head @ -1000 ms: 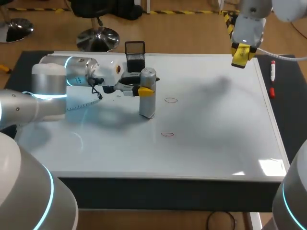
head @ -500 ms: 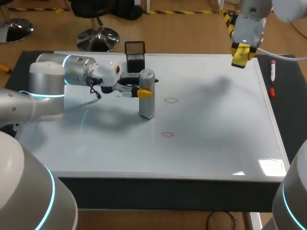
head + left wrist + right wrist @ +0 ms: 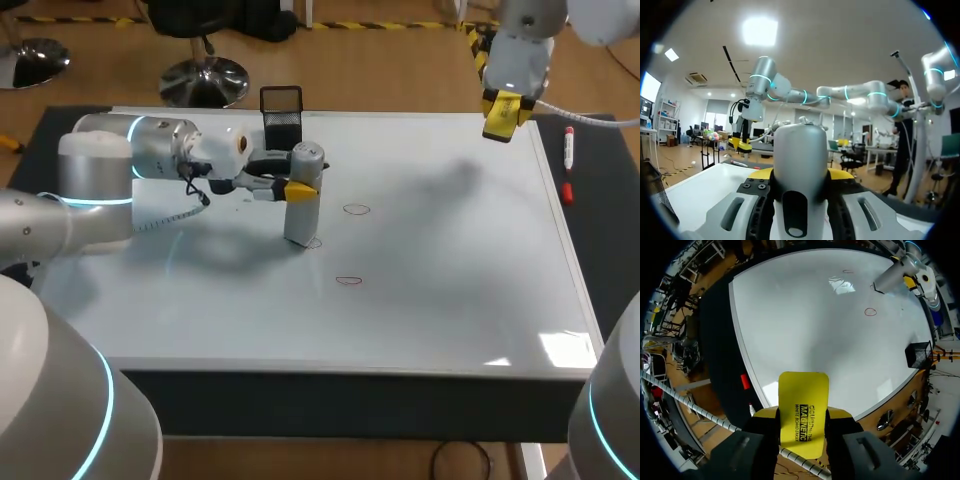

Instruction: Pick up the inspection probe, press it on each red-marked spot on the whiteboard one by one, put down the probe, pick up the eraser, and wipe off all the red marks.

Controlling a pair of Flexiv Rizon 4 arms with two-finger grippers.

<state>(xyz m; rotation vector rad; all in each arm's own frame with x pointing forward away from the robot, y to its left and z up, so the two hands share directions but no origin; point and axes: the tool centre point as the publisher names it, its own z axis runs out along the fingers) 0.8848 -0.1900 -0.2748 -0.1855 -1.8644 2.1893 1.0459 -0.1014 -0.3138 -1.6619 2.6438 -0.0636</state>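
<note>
- Silver-grey metal marks the inspection probe [image 3: 303,205], found left of centre in the upper half of the head view. It is slightly tilted, its top leaning toward the frame's right, and its foot is down at the whiteboard [image 3: 450,290]. Whether foot and board touch cannot be told.
- It is gripped around its middle by the left pincer [image 3: 303,186], which is brought in from the frame's left.
- That grip is shown close up only in the left wrist view. There the probe stands between the two yellow-tipped fingers, which are spread to its width and pressed against both its sides.
- Three marks are seen in the head view, one partly hidden at the probe's foot, and again in the right wrist view. The upper red ring [image 3: 356,209] lies just right of the probe, and the lower red ring [image 3: 348,281] is nearer the frame's centre.
- The right pincer [image 3: 502,112] is held in the frame's upper right, over the board's far corner.
- It is closed on the yellow eraser [image 3: 803,412], whose flat face is shown in the head view and the right wrist view, clamped between both fingers.
- A black mesh basket [image 3: 281,112] stands at the board's top edge, behind the probe.
- A marker [image 3: 568,150] lies on the dark surface [image 3: 605,250] at the frame's right.
</note>
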